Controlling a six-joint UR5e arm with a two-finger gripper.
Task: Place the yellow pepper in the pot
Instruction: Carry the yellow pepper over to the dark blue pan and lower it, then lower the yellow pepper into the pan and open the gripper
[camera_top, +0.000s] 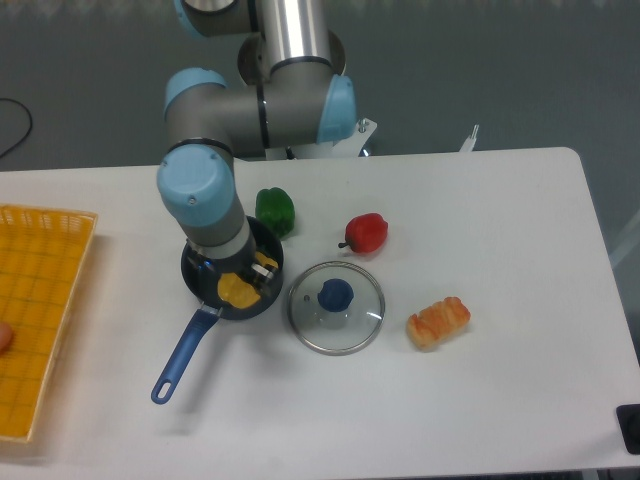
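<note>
My arm (250, 110) is silver-grey with light blue caps, and my pincer (243, 283) is dark and holds the plain yellow pepper (239, 290) over the dark blue pot (200, 270), which has a bright blue handle (178, 358). On the white worktop (500, 220) I see a green pepper (274, 211), a red pepper (367, 232) and a clear lid (336, 307) with a blue knob. The bread piece (438, 321) is pale yellow with orange stripes, and the tray (35, 320) at the side is orange-yellow with a grid of squares.

I see a glossy round glass lid (336, 308) with a metal rim. The small yellow plastic-looking pepper (238, 290) looks matt, and the shallow dark blue pot (200, 277) has a dull finish.
</note>
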